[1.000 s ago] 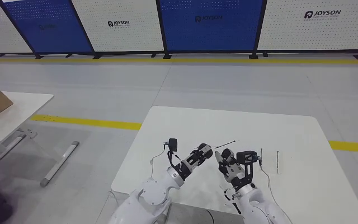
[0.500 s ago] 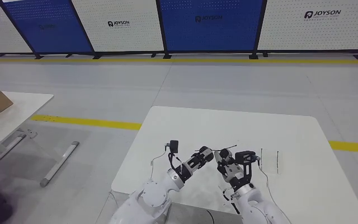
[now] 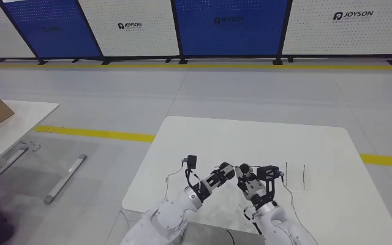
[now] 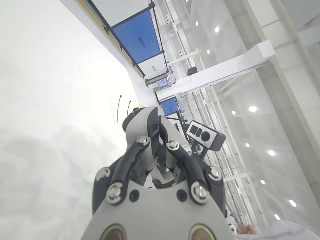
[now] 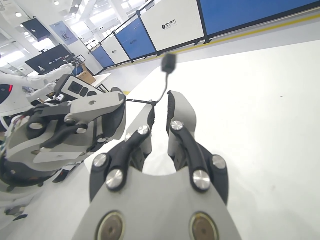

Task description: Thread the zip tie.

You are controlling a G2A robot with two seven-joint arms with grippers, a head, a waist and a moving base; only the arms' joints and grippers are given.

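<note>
The left hand (image 5: 122,101) is clamped on one end of the tie (image 5: 140,101), well above the middle of the tabletop. The strap runs across to the right hand (image 5: 162,99), bends at one fingertip (image 5: 151,112) and rises to the head (image 5: 168,62), which hangs free. The right hand's fingers stand a narrow gap apart, apparently gripping nothing. No loop shows, so I judge the pick-up done and the threading of tail through head wholly left. Spare ties (image 3: 286,172) lie at the right hand's 3 o'clock.
</note>
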